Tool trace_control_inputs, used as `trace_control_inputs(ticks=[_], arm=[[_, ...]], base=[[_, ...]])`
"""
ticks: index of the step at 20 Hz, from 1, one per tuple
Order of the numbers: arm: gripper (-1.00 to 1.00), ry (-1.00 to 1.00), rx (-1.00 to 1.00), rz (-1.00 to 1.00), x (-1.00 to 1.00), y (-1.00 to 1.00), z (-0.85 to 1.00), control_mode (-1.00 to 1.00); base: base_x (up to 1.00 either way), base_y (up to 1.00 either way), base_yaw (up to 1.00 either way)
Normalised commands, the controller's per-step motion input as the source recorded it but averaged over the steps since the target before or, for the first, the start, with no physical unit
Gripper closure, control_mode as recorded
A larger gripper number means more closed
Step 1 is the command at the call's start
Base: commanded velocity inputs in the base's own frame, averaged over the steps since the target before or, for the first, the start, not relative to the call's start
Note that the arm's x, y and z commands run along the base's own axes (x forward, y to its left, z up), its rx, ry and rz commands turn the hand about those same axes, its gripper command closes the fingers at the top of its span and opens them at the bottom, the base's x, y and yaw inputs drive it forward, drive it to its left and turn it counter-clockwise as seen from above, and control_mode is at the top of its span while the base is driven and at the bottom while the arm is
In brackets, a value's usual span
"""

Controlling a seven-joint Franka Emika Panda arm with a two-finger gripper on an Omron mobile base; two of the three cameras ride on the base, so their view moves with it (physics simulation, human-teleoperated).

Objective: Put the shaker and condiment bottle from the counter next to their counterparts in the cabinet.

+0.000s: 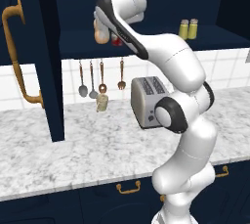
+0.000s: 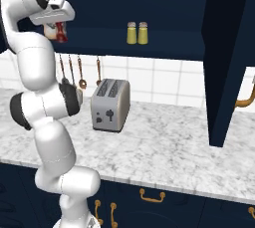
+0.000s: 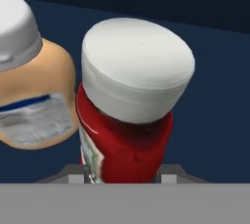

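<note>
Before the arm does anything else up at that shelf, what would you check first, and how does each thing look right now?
1. Red condiment bottle inside the cabinet, beside the peach-orange bottle: ok.
2. Red bottle's base resting on the shelf: cannot tell, the hand hides it.
3. Gripper open or closed on the bottle: cannot tell, its fingertips are hidden.
4. Two yellow shakers side by side on the shelf: ok.
5. Cabinet door swung open, clear of the arm: ok.
6. Toaster on the counter, below the shelf and out of the hand's way: ok.
</note>
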Motion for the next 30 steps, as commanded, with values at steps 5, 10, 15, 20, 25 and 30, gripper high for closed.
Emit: trace_control_inputs(ticks=[5, 10, 15, 20, 25, 30], arm=[[1.0, -0.17, 0.01, 0.0, -0.17, 0.0, -0.44, -1.0], [-1.0, -0.18, 0.14, 0.0, -0.31, -0.05, -0.32, -1.0], [-1.0, -0.16, 0.28, 0.0, -0.23, -0.77, -0.4, -1.0], [-1.0, -0.21, 0.18, 0.0, -0.62, -0.43, -0.32, -1.0], [-1.0, -0.3, 0.05, 0.04, -1.0, -0.21, -0.62, -1.0], [-1.0, -0.31, 0.0, 0.05, -1.0, -0.05, -0.81, -1.0]], base=[[0.0, 0.0, 0.0], [0.0, 0.0, 0.0], [0.0, 0.0, 0.0], [0.0, 0.0, 0.0], [0.0, 0.0, 0.0], [0.0, 0.0, 0.0]])
